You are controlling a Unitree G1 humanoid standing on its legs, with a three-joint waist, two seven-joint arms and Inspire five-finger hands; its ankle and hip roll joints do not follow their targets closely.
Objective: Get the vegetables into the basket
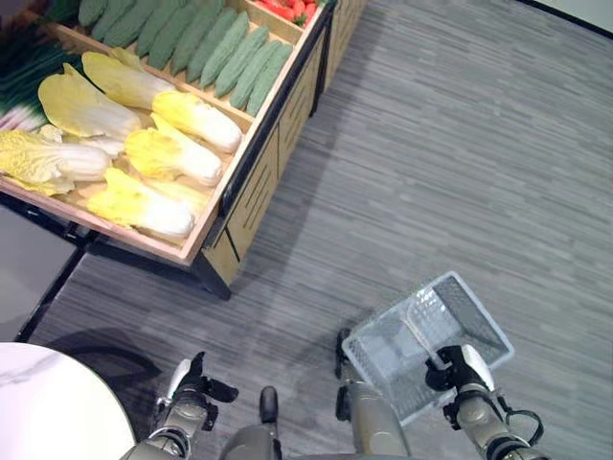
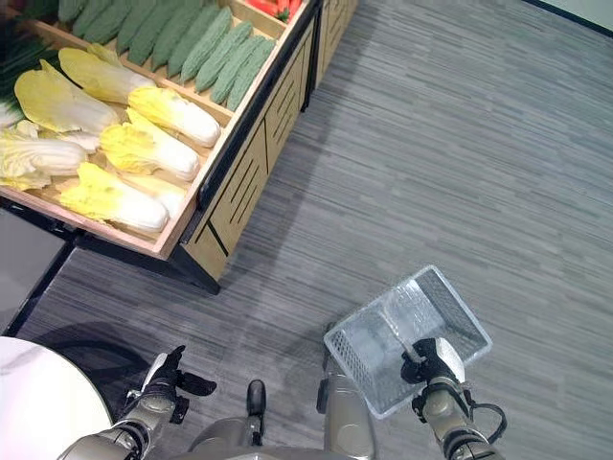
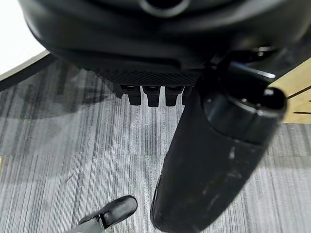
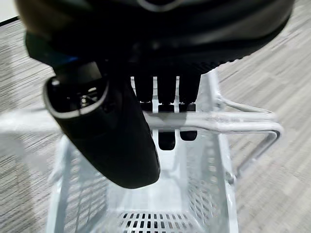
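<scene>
Pale yellow napa cabbages (image 1: 144, 144) lie in a wooden display stand (image 1: 251, 144) at the upper left, with green gourds (image 1: 220, 43) behind them and green onions (image 1: 24, 77) at the far left. A clear mesh basket (image 1: 397, 307) hangs low on the right, empty inside. My right hand (image 1: 460, 369) is shut on the basket's handle (image 4: 214, 121), its fingers (image 4: 165, 131) curled round the bar. My left hand (image 1: 192, 388) hangs low on the left, well away from the stand, with its fingers (image 3: 146, 94) spread and its thumb (image 3: 209, 160) out, holding nothing.
A white round table (image 1: 48, 402) sits at the lower left corner. Red vegetables (image 1: 287, 8) fill the stand's far compartment. Grey striped floor (image 1: 450, 144) stretches wide to the right of the stand.
</scene>
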